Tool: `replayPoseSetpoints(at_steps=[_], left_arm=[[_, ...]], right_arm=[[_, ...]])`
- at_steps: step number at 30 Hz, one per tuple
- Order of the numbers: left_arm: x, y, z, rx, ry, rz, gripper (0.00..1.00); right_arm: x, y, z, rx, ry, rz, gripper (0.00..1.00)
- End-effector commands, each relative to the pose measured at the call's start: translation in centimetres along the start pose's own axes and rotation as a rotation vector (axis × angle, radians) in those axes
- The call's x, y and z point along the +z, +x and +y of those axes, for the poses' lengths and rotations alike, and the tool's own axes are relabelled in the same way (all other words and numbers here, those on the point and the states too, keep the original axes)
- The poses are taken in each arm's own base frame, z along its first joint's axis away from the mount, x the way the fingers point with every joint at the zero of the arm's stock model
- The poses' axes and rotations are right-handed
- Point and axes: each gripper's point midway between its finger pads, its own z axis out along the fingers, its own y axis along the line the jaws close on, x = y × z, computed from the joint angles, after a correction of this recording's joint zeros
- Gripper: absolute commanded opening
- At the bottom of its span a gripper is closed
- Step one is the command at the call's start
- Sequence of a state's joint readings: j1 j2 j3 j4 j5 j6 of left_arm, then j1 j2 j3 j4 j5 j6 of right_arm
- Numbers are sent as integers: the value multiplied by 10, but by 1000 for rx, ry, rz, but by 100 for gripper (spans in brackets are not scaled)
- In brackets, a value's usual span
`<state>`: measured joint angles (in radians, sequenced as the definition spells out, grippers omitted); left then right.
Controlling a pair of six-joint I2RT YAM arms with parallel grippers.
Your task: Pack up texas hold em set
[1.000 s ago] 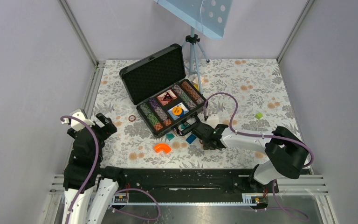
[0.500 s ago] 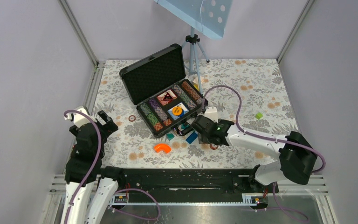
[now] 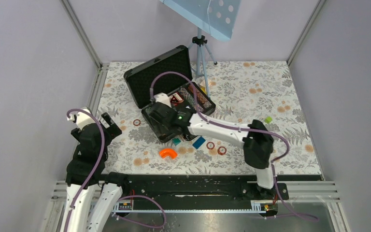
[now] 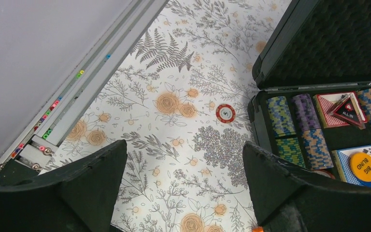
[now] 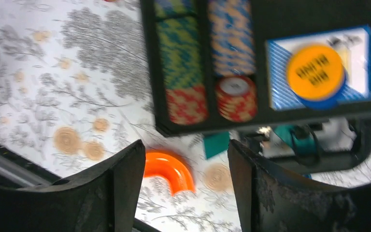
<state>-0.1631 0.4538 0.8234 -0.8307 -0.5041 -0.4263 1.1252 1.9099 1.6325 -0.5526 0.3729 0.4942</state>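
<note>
Though parked well left of the work, has the left gripper [image 3: 109, 124] spread wide and empty above the flower-printed surface [image 3: 270, 92], probably to leave room. Just right of it, finds one loose red-and-white round chip [image 4: 225, 113] lying flat, apart from the case and not yet packed. Next, puts the black hard briefcase with foam lining [image 3: 160, 77] at the far middle, lid propped up so the tray can be reached. Inside, shows rows of striped poker chips [image 4: 280, 116] on edge, a red card deck [image 4: 324, 108] under a triangular marker, and a blue card deck [image 4: 345, 162] under an orange disc. Over the tray's near left corner, holds the right gripper [image 5: 186, 169] apart, clasping nothing, seemingly placed to reach a slot. Just in front of the case, passes over the orange curved plastic piece [image 3: 167, 153] and the small teal block [image 3: 176, 141] and blue block [image 3: 198, 142], no part of the set. Further right, leaves two more red round chips [image 3: 210, 145] flat and close together, judged the next to gather.
</note>
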Motion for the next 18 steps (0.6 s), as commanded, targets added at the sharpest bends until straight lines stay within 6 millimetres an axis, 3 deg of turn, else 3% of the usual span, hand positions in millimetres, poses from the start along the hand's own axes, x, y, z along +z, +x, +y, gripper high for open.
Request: replayPoseSetpoints(at_steps=[1, 11, 18], left_arm=[[-13, -25, 7, -23, -25, -66, 89], [-24, -29, 24, -23, -76, -105, 89], [-20, -26, 23, -13, -76, -100, 89]], right_arm=[[15, -25, 50, -152, -140, -4, 70], [76, -48, 117, -304, -269, -8, 71], [116, -57, 133, -368, -281, -113, 73]])
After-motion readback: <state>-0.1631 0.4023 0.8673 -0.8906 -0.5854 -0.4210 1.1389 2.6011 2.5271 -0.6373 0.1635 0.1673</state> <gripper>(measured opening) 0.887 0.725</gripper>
